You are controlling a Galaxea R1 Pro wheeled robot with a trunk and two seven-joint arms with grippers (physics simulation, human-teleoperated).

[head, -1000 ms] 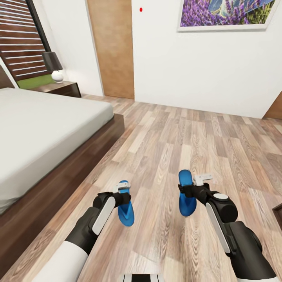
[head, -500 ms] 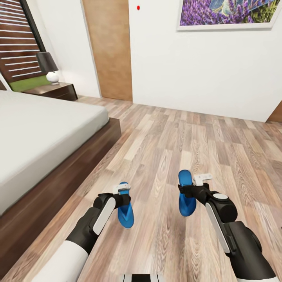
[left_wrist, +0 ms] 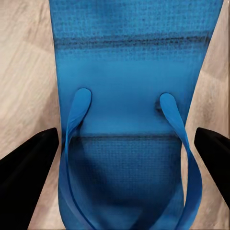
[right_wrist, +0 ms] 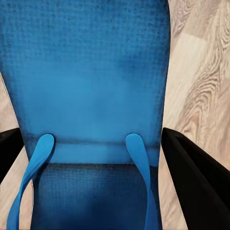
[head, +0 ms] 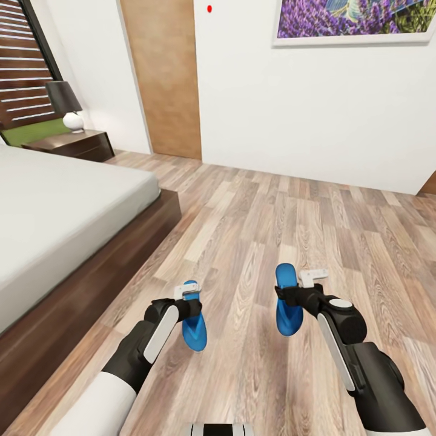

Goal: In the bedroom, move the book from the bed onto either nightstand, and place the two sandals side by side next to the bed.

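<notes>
I stand on a wood-plank floor (head: pixel 266 218) in a white-walled bedroom. The bed (head: pixel 54 206) lies to my left, its dark frame edge running beside my left arm, with the nightstand (head: pixel 69 145) beyond it. My left gripper (head: pixel 192 301) is clamped on one blue sandal (head: pixel 194 330); my right gripper (head: pixel 289 295) is clamped on the other sandal (head: pixel 287 309). Since a second ago my view has swung rightward, sliding the bed leftward. Open floor stretches ahead to the wall.

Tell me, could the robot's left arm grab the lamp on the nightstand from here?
Probably not. The left gripper is shut on a blue sandal, and the lamp stands on the nightstand far across the bed.
</notes>
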